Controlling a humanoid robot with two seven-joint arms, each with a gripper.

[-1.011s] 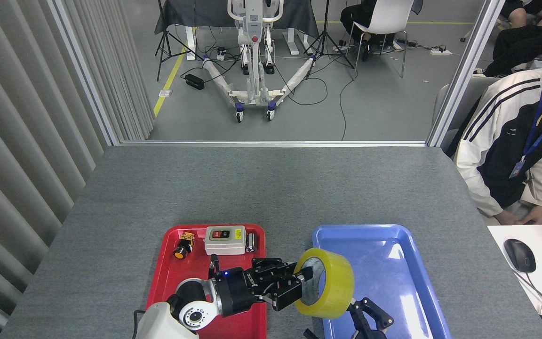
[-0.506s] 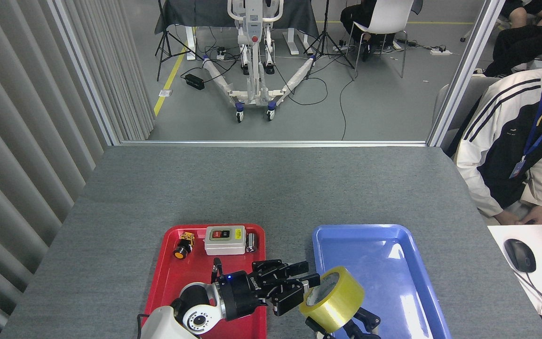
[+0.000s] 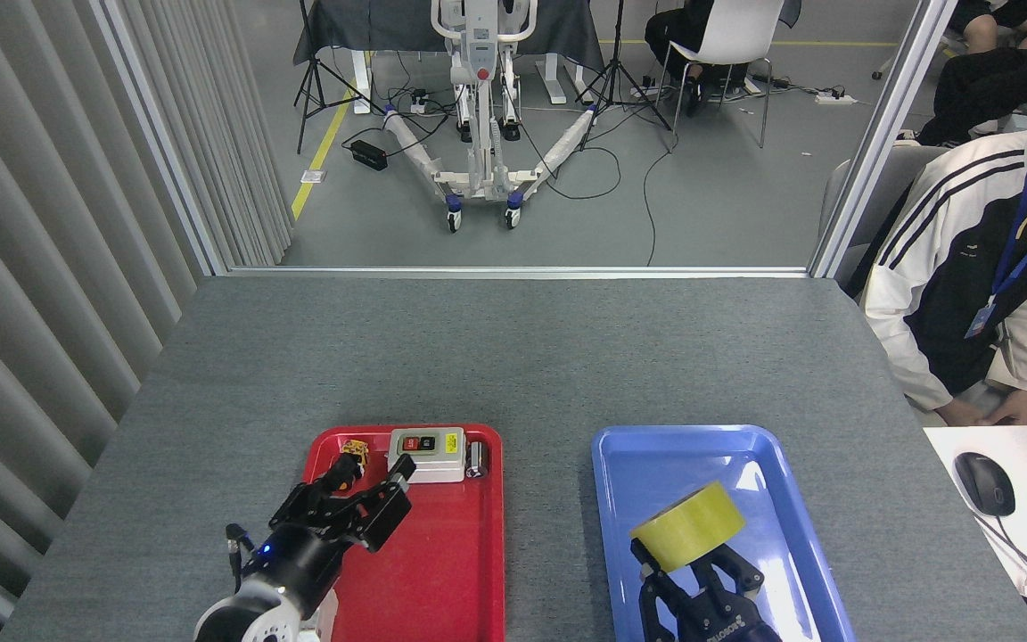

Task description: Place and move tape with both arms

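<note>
Wide-open grey felt table [image 3: 513,357] ahead; white switch box [image 3: 427,454] crowds the glossy red tray's [image 3: 442,571] far edge.

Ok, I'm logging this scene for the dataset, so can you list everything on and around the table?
Tape roll: one, yellow, over the blue tray, in the right pincer.
Blue tray: one, table's right side.
Red tray: one, table's left side.
Switch box: one, white-grey, far end of red tray.
Push button: one, yellow-black, left of the box.
Table: one, grey.
Person: one, seated right, white-black jacket.
Mouse: one, black, side desk.
Left pincer: black, open, over red tray.
Right pincer: black, holding the tape.
</note>
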